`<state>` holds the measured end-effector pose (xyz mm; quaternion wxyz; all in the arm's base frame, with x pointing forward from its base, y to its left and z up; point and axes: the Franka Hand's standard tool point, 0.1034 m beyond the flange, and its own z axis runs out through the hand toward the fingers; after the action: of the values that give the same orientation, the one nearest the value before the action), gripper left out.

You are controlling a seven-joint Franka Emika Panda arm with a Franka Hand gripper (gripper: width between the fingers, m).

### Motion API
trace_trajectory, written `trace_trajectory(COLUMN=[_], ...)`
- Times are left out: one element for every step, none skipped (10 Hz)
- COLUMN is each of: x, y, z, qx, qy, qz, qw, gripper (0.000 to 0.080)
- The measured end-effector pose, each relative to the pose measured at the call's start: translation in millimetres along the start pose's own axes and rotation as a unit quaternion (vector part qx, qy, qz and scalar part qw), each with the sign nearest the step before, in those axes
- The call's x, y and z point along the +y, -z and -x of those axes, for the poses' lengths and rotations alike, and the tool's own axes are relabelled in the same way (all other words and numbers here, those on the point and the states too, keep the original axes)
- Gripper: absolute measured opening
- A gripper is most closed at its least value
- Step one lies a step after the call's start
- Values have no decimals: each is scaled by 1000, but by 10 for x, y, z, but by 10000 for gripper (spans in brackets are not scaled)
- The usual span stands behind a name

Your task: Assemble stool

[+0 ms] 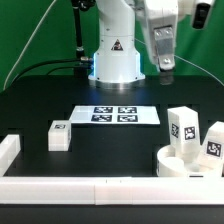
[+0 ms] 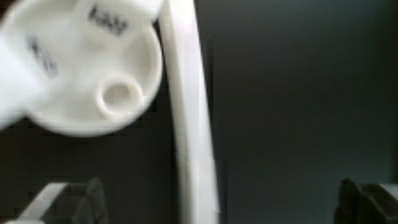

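Exterior view: the tool hangs released, jaws wide and empty, high over the seat at the exterior view's right. The loose leg lies well apart on the surface; probably straddle it squarely before closing.

Below your gripper you have a white seat and white legs with black-and-white square tags, on a black table.

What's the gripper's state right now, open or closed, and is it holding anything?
Gripper: open, jaws wide apart, holding nothing.
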<state>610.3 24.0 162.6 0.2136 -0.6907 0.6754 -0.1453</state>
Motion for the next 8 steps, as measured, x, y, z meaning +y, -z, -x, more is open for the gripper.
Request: trace_trajectory(x=[-7, -15, -21, -35, -46, -18, 114, 240], y=[-9, -10, -9, -7, -4, -10, -47, -88], z=[-19, -10, -21, -31, -39, -99, -352, -596], qx=[6, 7, 8, 10, 12, 15, 18, 14], qy=[40, 70, 97, 143, 176, 225, 308, 347], qz=[0, 1, 1, 2, 3, 6, 22, 39], qw=[999, 998, 995, 990, 984, 974, 951, 937], gripper=[649, 649, 649, 649, 649, 649, 649, 649])
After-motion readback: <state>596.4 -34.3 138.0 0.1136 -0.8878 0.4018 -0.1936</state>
